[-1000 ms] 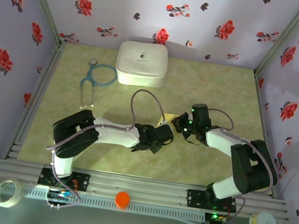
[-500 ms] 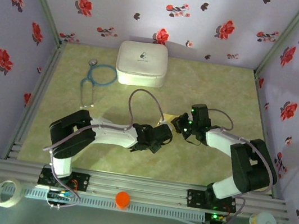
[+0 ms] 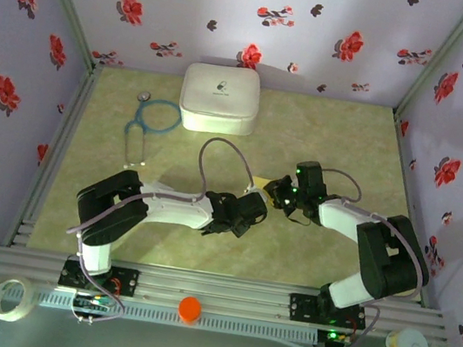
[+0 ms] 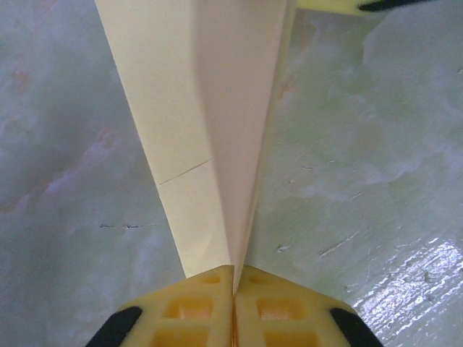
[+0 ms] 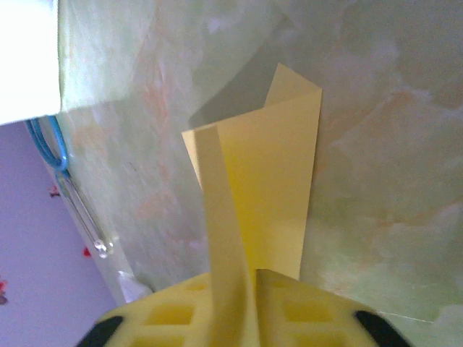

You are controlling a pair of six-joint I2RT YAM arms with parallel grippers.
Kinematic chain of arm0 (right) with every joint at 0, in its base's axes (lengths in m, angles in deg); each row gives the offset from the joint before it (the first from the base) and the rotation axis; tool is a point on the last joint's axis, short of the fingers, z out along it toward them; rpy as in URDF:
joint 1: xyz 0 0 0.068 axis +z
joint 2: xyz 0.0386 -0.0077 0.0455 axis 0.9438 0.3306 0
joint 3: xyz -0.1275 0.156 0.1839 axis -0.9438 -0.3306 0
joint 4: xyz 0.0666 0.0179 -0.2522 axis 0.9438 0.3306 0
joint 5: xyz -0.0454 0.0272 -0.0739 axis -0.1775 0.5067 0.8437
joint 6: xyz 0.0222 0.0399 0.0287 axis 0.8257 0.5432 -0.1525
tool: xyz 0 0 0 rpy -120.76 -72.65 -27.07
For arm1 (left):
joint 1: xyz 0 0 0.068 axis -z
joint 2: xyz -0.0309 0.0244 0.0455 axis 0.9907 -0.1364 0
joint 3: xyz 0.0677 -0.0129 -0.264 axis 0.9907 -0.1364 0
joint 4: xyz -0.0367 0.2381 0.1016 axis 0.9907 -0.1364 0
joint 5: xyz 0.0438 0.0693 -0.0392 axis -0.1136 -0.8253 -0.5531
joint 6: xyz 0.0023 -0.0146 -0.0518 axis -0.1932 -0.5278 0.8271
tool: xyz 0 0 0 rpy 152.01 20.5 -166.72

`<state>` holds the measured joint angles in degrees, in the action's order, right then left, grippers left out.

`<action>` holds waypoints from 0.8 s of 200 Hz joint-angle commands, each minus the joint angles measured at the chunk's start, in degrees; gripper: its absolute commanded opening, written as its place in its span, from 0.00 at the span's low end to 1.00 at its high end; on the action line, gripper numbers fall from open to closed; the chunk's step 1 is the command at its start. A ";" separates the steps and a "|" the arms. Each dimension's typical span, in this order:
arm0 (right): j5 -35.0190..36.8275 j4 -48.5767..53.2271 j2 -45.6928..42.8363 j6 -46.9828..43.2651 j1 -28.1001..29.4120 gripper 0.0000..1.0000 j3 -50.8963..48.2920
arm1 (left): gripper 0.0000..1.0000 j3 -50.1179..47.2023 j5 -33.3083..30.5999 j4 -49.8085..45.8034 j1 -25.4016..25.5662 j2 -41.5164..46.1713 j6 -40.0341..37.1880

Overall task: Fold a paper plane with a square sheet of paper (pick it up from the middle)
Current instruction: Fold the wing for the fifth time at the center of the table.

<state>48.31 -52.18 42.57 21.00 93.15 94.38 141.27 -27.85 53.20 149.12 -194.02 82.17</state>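
The square sheet of paper [image 4: 210,108] is yellow and folded into a long narrow shape with a centre crease. It sits mid-table between the two grippers [image 3: 263,181]. My left gripper [image 4: 234,278] is shut on its near end, with the fold running straight up from the jaws. In the top view that gripper [image 3: 255,205] lies low over the table. My right gripper [image 5: 253,278] stands slightly open at the paper's other end [image 5: 278,181]. A raised strip of paper rises through the gap between its fingers. From above, the right gripper [image 3: 275,189] faces the left one closely.
A white rounded case [image 3: 218,99] stands at the back centre, with a blue stethoscope [image 3: 150,121] to its left. An orange cap [image 3: 190,309], a tape roll [image 3: 7,297] and a small cup [image 3: 407,346] sit by the front rail. Floral walls enclose three sides.
The left jaws have closed onto the folded paper. The right jaws have parted a little around it. Both arms have hardly moved.
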 commanded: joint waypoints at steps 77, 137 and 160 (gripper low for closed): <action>10.07 17.00 -16.72 -9.15 -4.98 0.43 0.06 | 0.00 -1.96 11.67 4.03 -4.14 0.44 2.51; 9.31 16.01 -17.36 -8.40 -5.40 0.44 -0.91 | 0.00 -4.32 18.41 7.21 -7.24 1.14 4.09; 8.12 14.71 -16.31 -8.02 -5.39 0.44 -1.05 | 0.00 -5.72 23.99 9.87 -9.03 1.53 4.68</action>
<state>56.81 -37.10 25.31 13.55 88.19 93.96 137.36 -10.87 59.98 141.97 -193.98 85.31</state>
